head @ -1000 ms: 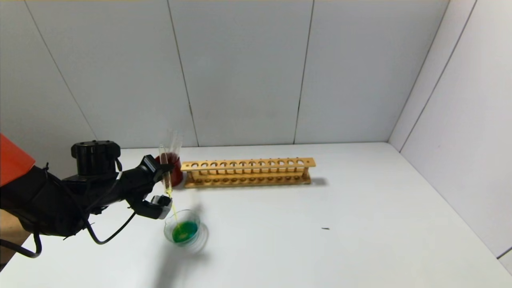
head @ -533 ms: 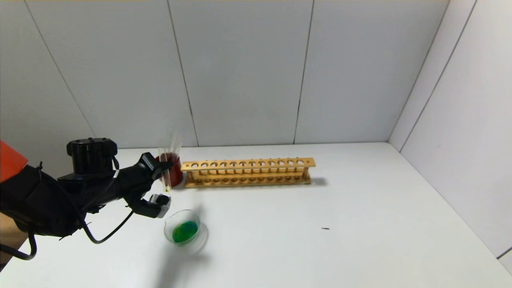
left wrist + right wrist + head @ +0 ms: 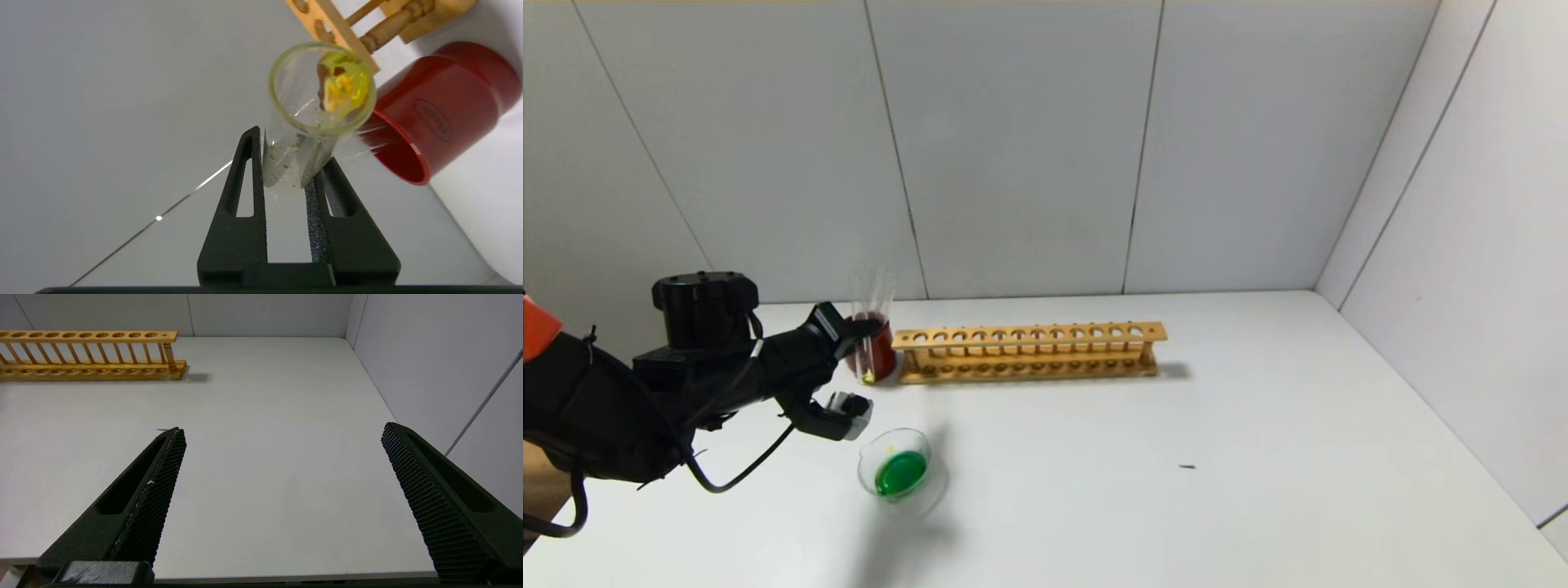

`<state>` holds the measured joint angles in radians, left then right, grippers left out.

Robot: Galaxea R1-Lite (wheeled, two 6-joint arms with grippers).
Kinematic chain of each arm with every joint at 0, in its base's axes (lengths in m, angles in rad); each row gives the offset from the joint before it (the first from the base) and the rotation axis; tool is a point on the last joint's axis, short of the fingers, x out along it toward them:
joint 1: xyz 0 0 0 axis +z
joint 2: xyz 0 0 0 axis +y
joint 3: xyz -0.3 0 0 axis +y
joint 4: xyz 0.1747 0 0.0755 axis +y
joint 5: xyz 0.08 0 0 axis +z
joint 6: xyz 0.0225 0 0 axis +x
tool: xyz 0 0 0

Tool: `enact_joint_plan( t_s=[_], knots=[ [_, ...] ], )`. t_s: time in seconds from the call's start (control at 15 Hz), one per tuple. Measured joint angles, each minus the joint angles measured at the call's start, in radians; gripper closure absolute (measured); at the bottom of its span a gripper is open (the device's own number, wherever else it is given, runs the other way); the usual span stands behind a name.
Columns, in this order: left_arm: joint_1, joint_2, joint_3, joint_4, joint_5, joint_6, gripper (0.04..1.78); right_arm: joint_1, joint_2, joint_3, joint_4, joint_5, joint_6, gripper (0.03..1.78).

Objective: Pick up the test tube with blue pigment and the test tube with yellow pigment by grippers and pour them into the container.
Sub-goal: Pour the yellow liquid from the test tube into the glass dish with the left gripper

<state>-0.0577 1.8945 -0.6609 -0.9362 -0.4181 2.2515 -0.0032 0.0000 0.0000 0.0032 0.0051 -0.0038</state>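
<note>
While the left gripper (image 3: 862, 327) clamps the yellow tube (image 3: 869, 359) beside the cup (image 3: 882, 347), the beaker (image 3: 894, 467) sits at its five o'clock.

Quick count from my side:
- wooden test tube rack (image 3: 1027, 352): 1, no tubes in it
- red cup (image 3: 876, 347): 1, by rack's left end
- glass beaker (image 3: 895, 463): 1, green liquid inside
- test tube with yellow residue (image 3: 314, 122): 1, pinched in my left gripper (image 3: 286, 161)
- more clear tubes poking out of red cup, can't count them
- my grippers: 2; right gripper (image 3: 282, 435) spread wide, holding nothing
</note>
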Motion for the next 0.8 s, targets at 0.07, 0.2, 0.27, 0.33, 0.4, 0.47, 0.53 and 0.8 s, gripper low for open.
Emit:
enact_joint_plan(
  t_s=[0.07,0.2,0.27,0.33,0.4,0.47,0.53,0.8],
  knots=[
    [-0.001,-0.008,-0.002,0.0,0.0,0.02,1.5,0.0,0.0,0.0,0.0,0.0,0.0,0.06],
    [-0.002,-0.026,-0.004,-0.001,-0.006,0.044,1.5,0.0,0.0,0.0,0.0,0.0,0.0,0.06],
    [-0.002,-0.034,-0.004,-0.001,-0.009,0.05,1.5,0.0,0.0,0.0,0.0,0.0,0.0,0.06],
    [-0.002,-0.041,-0.004,0.0,-0.013,0.056,1.5,0.0,0.0,0.0,0.0,0.0,0.0,0.06],
    [-0.002,-0.047,-0.002,0.0,-0.015,0.056,1.5,0.0,0.0,0.0,0.0,0.0,0.0,0.06],
    [-0.002,-0.051,0.002,0.0,-0.017,0.052,1.5,0.0,0.0,0.0,0.0,0.0,0.0,0.06],
    [-0.001,-0.054,0.003,-0.001,-0.016,0.046,1.5,0.0,0.0,0.0,0.0,0.0,0.0,0.06],
    [0.007,-0.075,0.023,0.0,0.013,-0.212,1.5,0.0,0.0,0.0,0.0,0.0,0.0,0.06]
  ],
)
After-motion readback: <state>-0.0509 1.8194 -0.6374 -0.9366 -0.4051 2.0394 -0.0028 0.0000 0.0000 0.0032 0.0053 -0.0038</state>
